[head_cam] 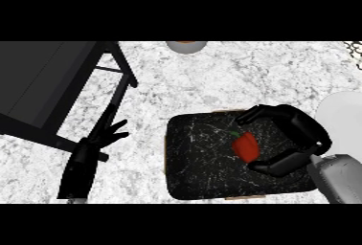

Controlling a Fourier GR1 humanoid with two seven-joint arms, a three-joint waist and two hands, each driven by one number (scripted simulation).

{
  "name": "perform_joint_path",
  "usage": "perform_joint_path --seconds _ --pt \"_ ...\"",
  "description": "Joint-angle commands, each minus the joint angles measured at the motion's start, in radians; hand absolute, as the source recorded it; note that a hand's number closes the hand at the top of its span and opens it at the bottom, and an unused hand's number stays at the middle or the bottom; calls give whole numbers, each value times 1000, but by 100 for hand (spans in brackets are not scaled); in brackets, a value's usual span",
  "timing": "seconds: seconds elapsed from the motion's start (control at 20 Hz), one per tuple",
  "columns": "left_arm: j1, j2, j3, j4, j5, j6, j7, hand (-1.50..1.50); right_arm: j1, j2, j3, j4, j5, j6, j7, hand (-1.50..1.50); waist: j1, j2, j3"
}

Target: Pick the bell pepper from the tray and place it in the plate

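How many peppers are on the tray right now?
1. The red pepper lies on the dark tray, right of its middle, between the right hand's curled fingers. Nothing else shows there.

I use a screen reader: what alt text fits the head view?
The right hand curls around a red bell pepper on a dark tray. A white plate sits at right; the left hand rests open at left.

even, flat light (no harsh glare)
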Motion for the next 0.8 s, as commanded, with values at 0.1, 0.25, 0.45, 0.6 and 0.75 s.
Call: perform_joint_path --seconds 0.1,0.25,0.45,0.6,0.75 --pt "18 -42 88 131 94 18 31 0 -53 -126 78 59 240 132 -221 -150 -7 -4 -18" --pt "7 -15 122 154 117 -4 31 0 -92 -208 66 52 383 73 -275 -150 -21 -10 -19" --pt "-4 -7 127 161 126 -19 34 0 -182 -220 99 109 519 24 -262 -150 -11 -11 -19" --pt "-30 -14 155 205 142 -15 24 0 -257 -252 125 97 553 91 -217 -150 -19 -13 -21" --pt "9 -15 128 201 136 -22 -4 0 -254 -237 221 121 659 101 -189 -150 -14 -13 -20"
